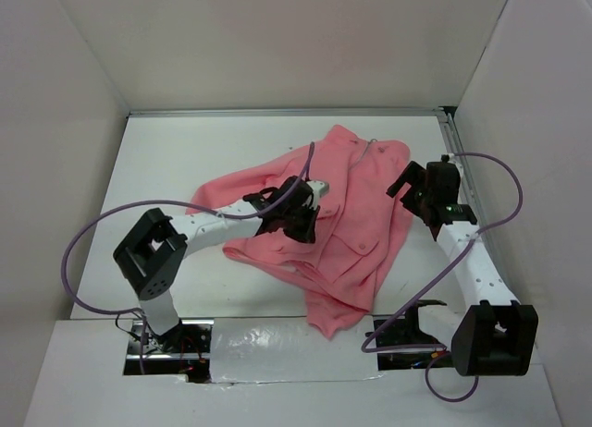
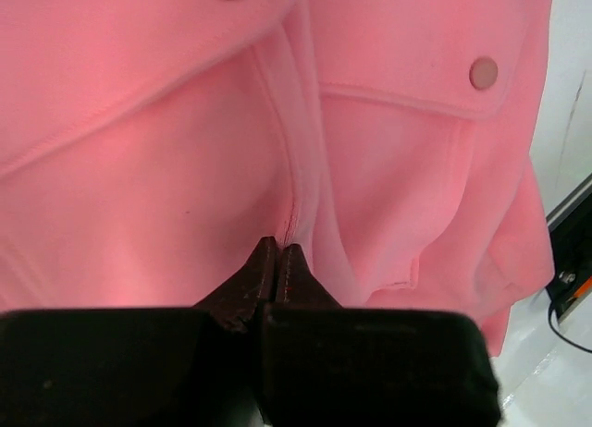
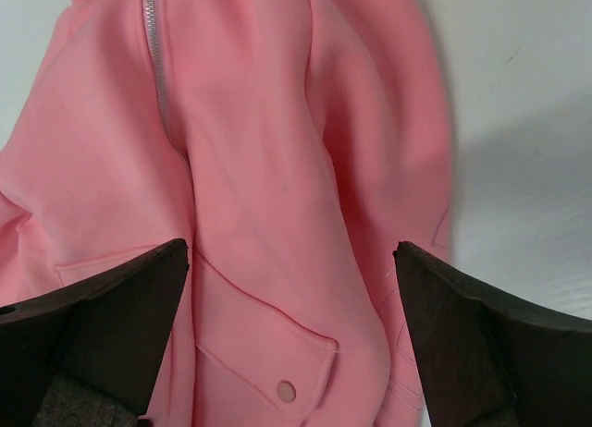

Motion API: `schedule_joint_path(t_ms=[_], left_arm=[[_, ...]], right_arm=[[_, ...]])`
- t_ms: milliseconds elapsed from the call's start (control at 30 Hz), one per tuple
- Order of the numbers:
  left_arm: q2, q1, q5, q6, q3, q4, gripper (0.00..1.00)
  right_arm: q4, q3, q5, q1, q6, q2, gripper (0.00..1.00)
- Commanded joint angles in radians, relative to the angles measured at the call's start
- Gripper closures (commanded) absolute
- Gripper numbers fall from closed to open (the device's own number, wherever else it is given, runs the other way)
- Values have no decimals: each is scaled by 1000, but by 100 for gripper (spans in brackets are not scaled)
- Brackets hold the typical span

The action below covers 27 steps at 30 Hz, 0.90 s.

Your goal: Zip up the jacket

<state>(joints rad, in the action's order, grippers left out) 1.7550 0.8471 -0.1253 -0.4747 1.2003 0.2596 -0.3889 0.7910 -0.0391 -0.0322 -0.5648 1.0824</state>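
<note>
The salmon-pink jacket lies crumpled in the middle of the white table. My left gripper pinches its middle. In the left wrist view the fingertips are pressed together on a fold of the pink cloth, and folds of the jacket run to the tips. My right gripper hovers over the jacket's right edge. In the right wrist view it is wide open and empty above the jacket, with the metal zipper teeth at upper left and a snap pocket flap below.
White walls enclose the table on three sides. A metal rail runs along the right edge. Purple cables loop off both arms. A silvery taped strip lies at the near edge between the arm bases.
</note>
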Motion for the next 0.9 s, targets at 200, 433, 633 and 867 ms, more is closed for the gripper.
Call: schedule_joint_path(t_ms=[200,433,633,867], left_arm=[[-233,-241,-39,42,-88,-80,100],[-151,-410,-2,39,-96,-28,100],[-147,-542,-124,-21,-188,-22,83],[-392,-565,-106,-12,-137,92,1]], right_arm=[[41,31,-22,0,5,-7,0],[24,40,-64,-5,0,13,0],[21,69,-87,-11,-7,4,0],[-33,172,-174,-12,-32,-78,0]])
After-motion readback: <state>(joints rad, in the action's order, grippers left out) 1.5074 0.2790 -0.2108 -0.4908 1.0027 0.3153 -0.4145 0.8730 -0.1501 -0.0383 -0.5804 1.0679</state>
